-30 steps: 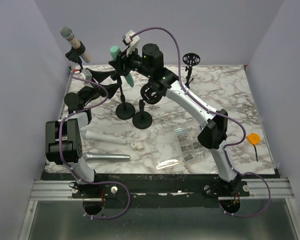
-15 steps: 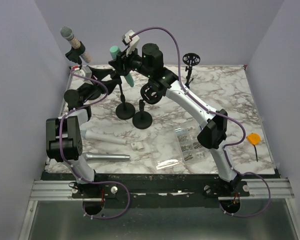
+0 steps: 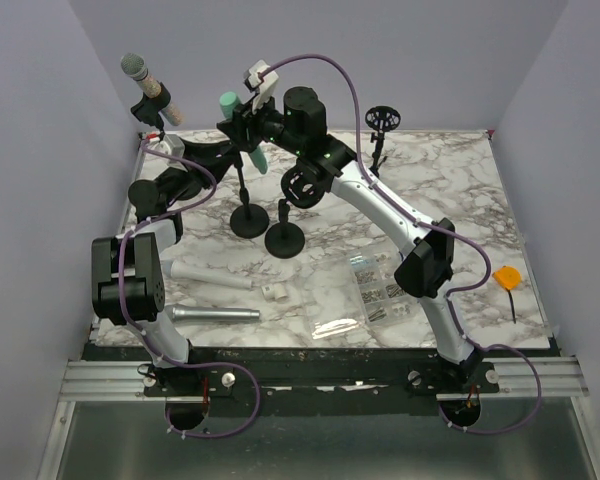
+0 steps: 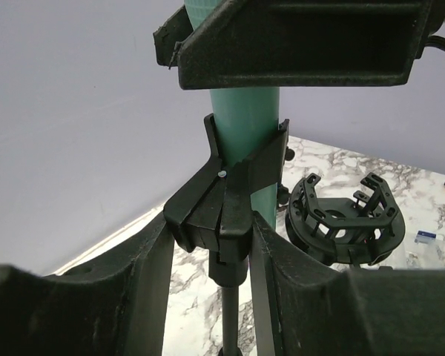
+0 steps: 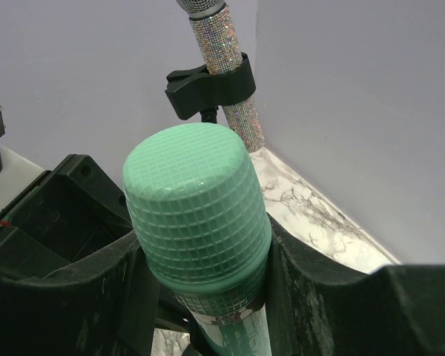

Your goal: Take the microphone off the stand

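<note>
The green microphone stands tilted in the black clip of the stand at the table's back left. My right gripper is shut on the microphone just under its mesh head, with a finger on each side. My left gripper reaches in from the left below it. In the left wrist view the left gripper is shut on the clip above the thin pole, both fingers pressed against it. The microphone's green body rises out of the clip.
A glitter microphone sits in another stand's clip at the back left corner. A second round base and a shock mount stand close by. Tubes, screw bags and an orange tool lie nearer.
The left gripper's fingers have closed from wide open onto the stand's clip. The right arm and the green microphone have not moved.
</note>
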Motion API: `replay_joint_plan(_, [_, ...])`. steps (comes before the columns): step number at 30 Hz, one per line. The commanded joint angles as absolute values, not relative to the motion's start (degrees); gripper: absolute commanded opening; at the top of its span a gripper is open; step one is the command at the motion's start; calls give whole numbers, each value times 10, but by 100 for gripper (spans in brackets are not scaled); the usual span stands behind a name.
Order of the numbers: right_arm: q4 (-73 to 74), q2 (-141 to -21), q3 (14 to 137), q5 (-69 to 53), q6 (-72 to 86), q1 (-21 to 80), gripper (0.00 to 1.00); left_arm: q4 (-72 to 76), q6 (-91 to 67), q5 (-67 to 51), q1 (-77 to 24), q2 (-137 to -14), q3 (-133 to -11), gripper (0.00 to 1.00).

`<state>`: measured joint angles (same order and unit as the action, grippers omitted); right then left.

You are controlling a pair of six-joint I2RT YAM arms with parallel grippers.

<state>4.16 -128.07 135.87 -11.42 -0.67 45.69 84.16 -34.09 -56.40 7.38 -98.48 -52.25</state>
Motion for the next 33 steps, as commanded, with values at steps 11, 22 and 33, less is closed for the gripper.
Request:
replay_joint_plan(11, [-13,-1247,1371,-34,-64,450,8,799,-298,-575,80,-967,-485,0])
replay_joint_plan(22, [-55,-1145,1249,-103,48,393,1,755,-293,-570,82,-960,-492,0])
replay_joint_plan(33, [112,-1024,1208,-39,45,393,3,666,-297,-524,83,-868,-488,99])
